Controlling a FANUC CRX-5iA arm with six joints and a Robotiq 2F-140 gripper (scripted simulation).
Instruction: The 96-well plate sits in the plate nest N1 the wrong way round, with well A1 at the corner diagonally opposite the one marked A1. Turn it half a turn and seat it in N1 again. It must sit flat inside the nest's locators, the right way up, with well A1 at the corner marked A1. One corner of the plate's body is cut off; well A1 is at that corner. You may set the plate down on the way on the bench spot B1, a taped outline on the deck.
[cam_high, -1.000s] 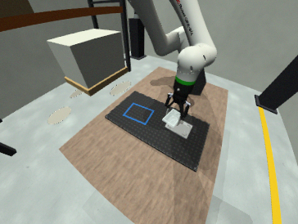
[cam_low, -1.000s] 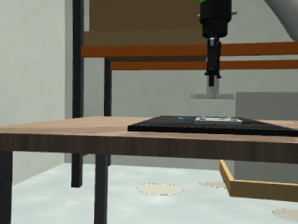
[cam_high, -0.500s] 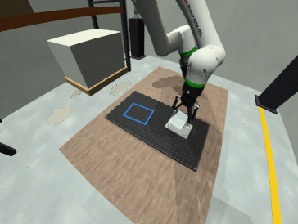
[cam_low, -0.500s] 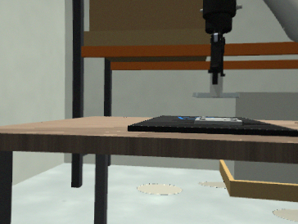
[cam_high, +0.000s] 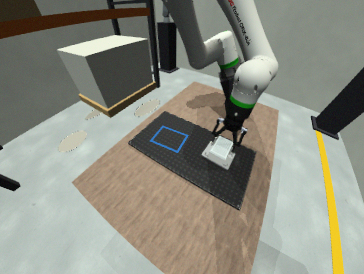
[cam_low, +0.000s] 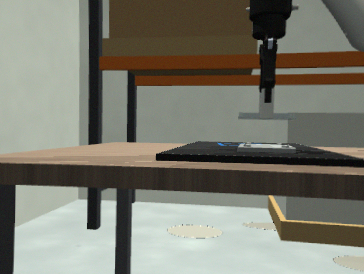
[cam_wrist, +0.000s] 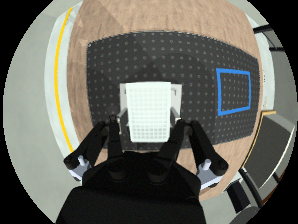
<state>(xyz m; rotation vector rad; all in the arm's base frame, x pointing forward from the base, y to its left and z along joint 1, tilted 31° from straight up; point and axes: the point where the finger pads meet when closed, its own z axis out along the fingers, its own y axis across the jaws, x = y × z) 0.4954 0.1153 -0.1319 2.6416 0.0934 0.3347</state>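
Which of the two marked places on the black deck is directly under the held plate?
The grey plate nest N1 lies under the 96-well plate; the blue-taped spot B1 lies aside, uncovered.

My hand (cam_high: 229, 140) hangs above the bench (cam_high: 165, 220), closed on the plate (cam_high: 220, 149), which floats level, well clear of the deck (cam_high: 200, 170). Directly below the plate sits nest N1 (cam_high: 227, 163), on the deck's right half in the top view. The taped spot B1 (cam_high: 161, 139) lies on the deck's left half, apart from the nest. The deck rests on the bench.
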